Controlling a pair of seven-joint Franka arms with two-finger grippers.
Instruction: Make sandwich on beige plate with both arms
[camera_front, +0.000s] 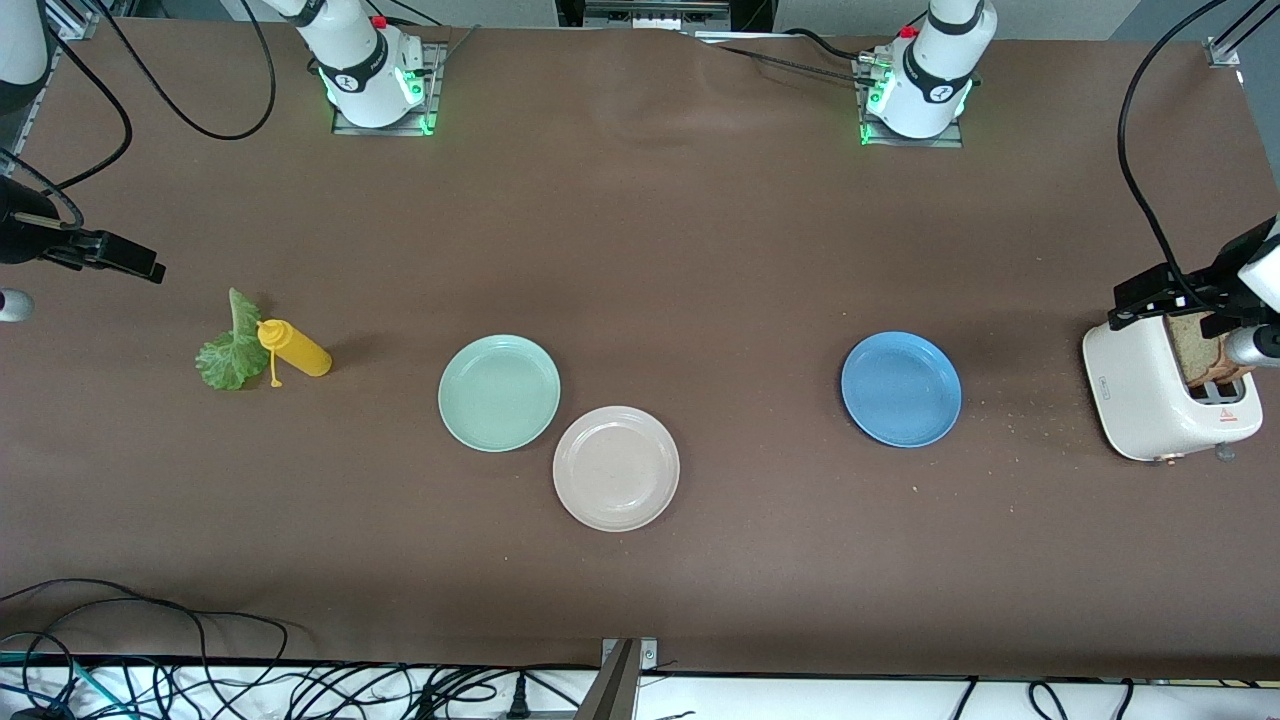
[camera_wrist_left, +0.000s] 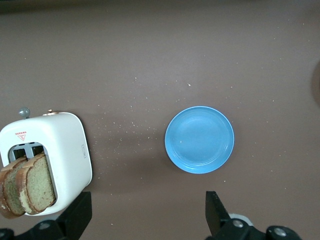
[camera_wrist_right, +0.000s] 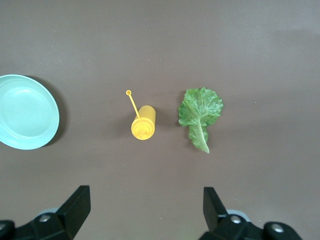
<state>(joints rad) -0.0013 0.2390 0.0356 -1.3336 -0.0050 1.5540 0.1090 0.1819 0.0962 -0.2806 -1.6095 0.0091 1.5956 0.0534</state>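
Note:
The beige plate (camera_front: 615, 468) lies bare near the middle of the table, close to the mint-green plate (camera_front: 499, 392). Brown bread slices (camera_front: 1196, 349) stand in a white toaster (camera_front: 1150, 395) at the left arm's end; they also show in the left wrist view (camera_wrist_left: 29, 187). A green lettuce leaf (camera_front: 230, 350) lies flat at the right arm's end and shows in the right wrist view (camera_wrist_right: 200, 112). My left gripper (camera_front: 1185, 290) hangs open and empty over the toaster (camera_wrist_left: 67, 150). My right gripper (camera_front: 105, 255) hangs open and empty over the table beside the lettuce.
A yellow squeeze bottle (camera_front: 293, 348) stands upright beside the lettuce, also seen from the right wrist (camera_wrist_right: 143, 122). A blue plate (camera_front: 901, 389) sits between the beige plate and the toaster. Crumbs dot the table by the toaster. Cables hang along the table's front edge.

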